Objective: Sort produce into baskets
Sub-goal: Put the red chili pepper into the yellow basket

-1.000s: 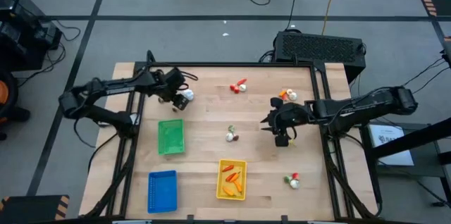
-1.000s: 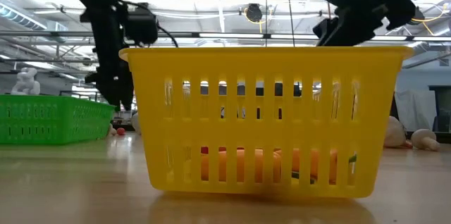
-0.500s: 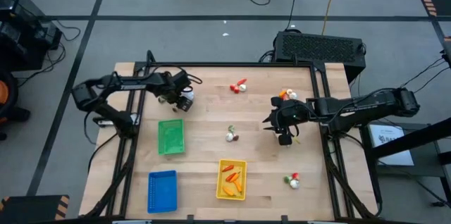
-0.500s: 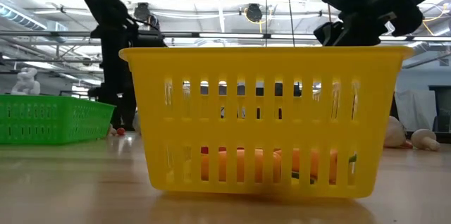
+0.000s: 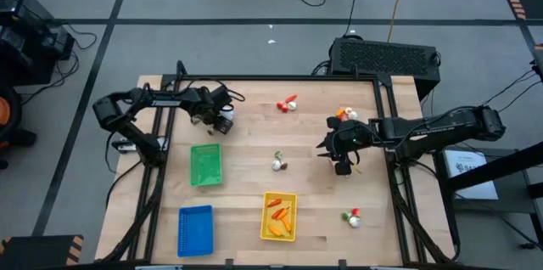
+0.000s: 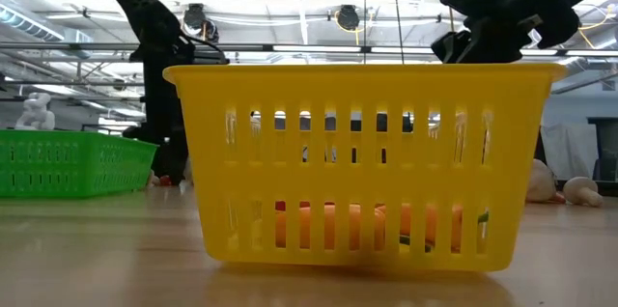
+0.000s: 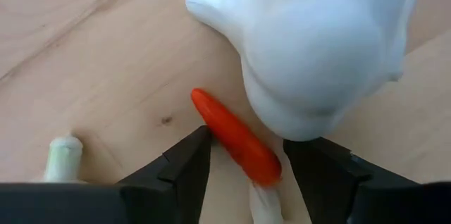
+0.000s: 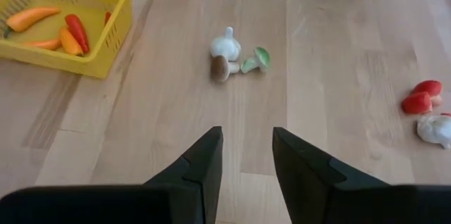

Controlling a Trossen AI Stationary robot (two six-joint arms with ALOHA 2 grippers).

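On the counter (image 5: 254,177) I count three baskets: one green (image 5: 205,165), one blue (image 5: 195,229), one yellow (image 5: 279,216) holding carrots and peppers. My left claw (image 7: 243,164) stands spread around a red pepper (image 7: 232,138) beside a white bulb (image 7: 317,41). My right claw (image 8: 245,155) hangs parted, holding nothing, near one bulb and two mushrooms (image 8: 222,67).

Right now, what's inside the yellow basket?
The yellow plastic slotted basket holds orange toy carrots and a red toy pepper. The low view shows orange and red pieces through the slots; anything beneath them or behind the near wall is covered.
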